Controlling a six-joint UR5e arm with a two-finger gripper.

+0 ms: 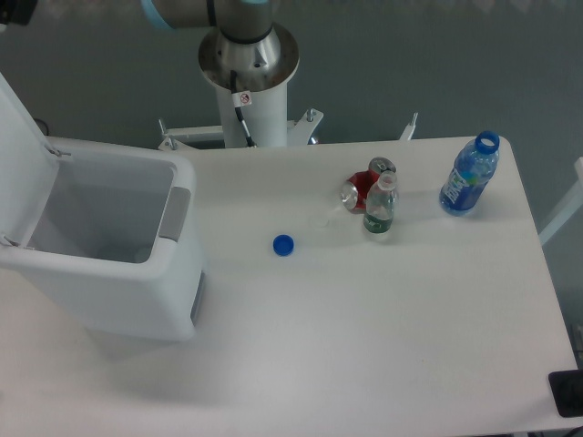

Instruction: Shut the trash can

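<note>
White table (383,309) bears the trash can (109,264), lid (20,146) raised. We see the gripper (14,11) at the top-left edge; finger state cannot be told.
</note>
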